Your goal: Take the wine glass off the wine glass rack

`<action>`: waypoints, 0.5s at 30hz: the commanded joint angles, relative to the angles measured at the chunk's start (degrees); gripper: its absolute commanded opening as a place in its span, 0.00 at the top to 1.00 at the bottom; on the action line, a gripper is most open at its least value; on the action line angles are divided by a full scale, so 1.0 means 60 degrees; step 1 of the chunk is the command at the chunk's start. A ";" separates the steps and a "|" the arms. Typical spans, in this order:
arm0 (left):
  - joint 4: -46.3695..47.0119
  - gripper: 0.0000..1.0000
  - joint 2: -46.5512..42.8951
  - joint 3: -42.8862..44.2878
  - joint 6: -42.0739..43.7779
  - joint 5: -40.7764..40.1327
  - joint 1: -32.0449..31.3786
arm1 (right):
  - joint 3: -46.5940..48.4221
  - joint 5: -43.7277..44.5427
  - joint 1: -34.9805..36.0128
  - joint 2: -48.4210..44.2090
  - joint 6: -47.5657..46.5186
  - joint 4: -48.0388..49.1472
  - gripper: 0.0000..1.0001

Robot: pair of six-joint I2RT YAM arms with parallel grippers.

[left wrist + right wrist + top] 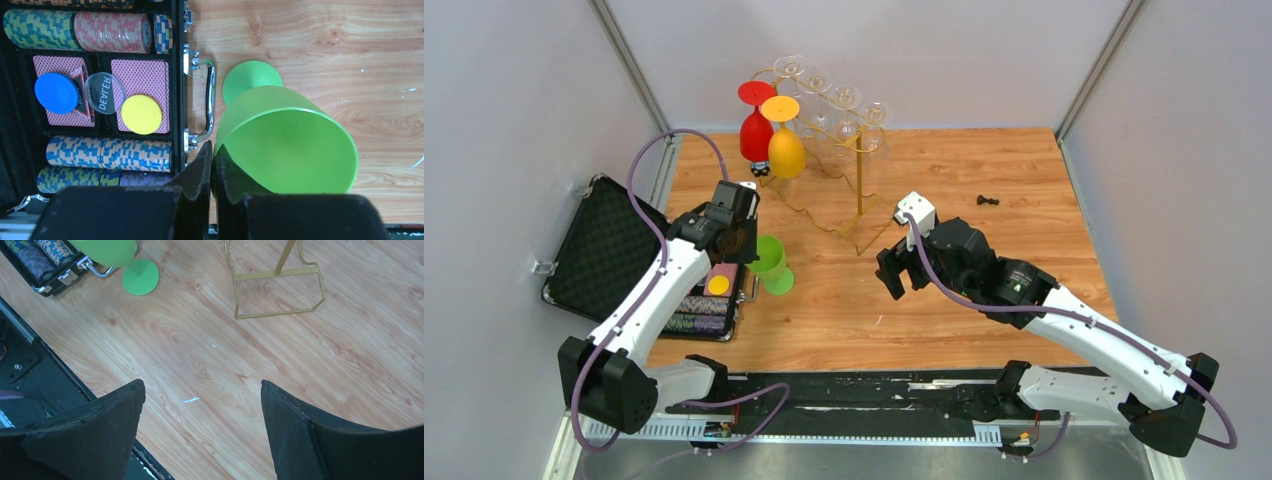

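My left gripper (749,245) is shut on the rim of a green wine glass (769,258), one finger inside the cup and one outside. In the left wrist view the fingertips (205,165) pinch the wall of the green wine glass (285,140), and its round foot points away, low over the table. The gold wine glass rack (860,170) stands at the back centre with a red glass (756,130), a yellow glass (785,148) and several clear glasses (844,105) hanging on it. My right gripper (892,275) is open and empty in front of the rack base (277,295).
An open black poker case (604,250) with chips and cards lies at the left, its handle (210,95) right beside the green glass. A small black object (989,201) lies at the back right. Grey walls enclose the table. A black strip (874,392) runs along the near edge.
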 commanded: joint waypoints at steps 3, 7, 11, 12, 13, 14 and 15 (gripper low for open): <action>-0.0296 0.83 0.0147 0.0265 0.0209 -0.0062 0.0080 | 0.0075 0.0031 -0.0029 -0.0158 0.0206 0.0183 0.14; -0.0327 0.71 0.0161 0.0356 0.0175 -0.0055 0.0071 | 0.0029 0.0053 -0.0042 -0.0272 0.0192 0.0170 0.14; -0.0354 0.59 0.0154 0.0561 0.0140 0.0001 0.0080 | 0.0039 0.0104 -0.0042 -0.0362 0.0177 0.0147 0.13; -0.0377 0.56 0.0150 0.0610 0.0137 0.0013 0.0080 | 0.0040 0.0114 -0.0034 -0.0385 0.0177 0.0146 0.13; -0.0388 0.55 0.0140 0.0739 0.0143 0.0024 0.0080 | 0.0053 0.0149 -0.0039 -0.0399 0.0166 0.0148 0.13; -0.0422 0.52 0.0136 0.0795 0.0156 0.0011 0.0084 | 0.0075 0.0158 -0.0047 -0.0406 0.0163 0.0141 0.13; -0.0439 0.50 0.0115 0.0921 0.0160 0.0009 0.0082 | 0.0094 0.0163 -0.0050 -0.0416 0.0162 0.0134 0.13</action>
